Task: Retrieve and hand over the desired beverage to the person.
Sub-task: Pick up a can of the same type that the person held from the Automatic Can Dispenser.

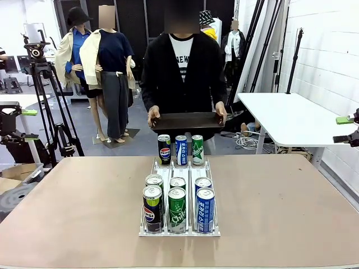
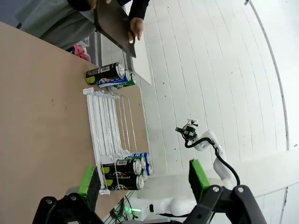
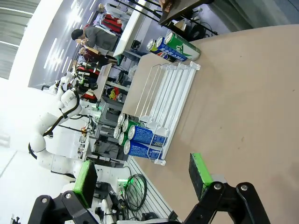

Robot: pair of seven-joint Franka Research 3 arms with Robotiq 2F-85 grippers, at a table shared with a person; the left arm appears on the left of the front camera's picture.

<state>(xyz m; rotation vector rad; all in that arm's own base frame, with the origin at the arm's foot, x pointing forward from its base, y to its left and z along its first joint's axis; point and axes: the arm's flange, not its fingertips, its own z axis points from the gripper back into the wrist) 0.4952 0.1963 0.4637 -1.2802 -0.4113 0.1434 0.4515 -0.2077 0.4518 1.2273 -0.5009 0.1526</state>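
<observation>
A white wire rack (image 1: 147, 230) stands mid-table with three lanes of beverage cans. At its near end are a black Pepsi can (image 1: 152, 208), a green can (image 1: 176, 208) and a blue can (image 1: 205, 208), with three more right behind them. At the far end stand a black can (image 1: 164, 149), a blue can (image 1: 181, 149) and a green can (image 1: 197, 149). The person (image 1: 182, 67) stands across the table holding a dark tray (image 1: 185, 120) in both hands. My left gripper (image 1: 28, 124) hangs open off the table's left side, and my right gripper (image 1: 345, 129) hangs open off the right. Both hold nothing (image 2: 144, 179) (image 3: 142, 177).
A camera tripod (image 1: 42, 73) stands beyond the left edge of the brown table (image 1: 84, 196). A white table (image 1: 286, 117) sits at the back right. Bare tabletop lies on both sides of the rack (image 2: 105, 126) (image 3: 168, 93).
</observation>
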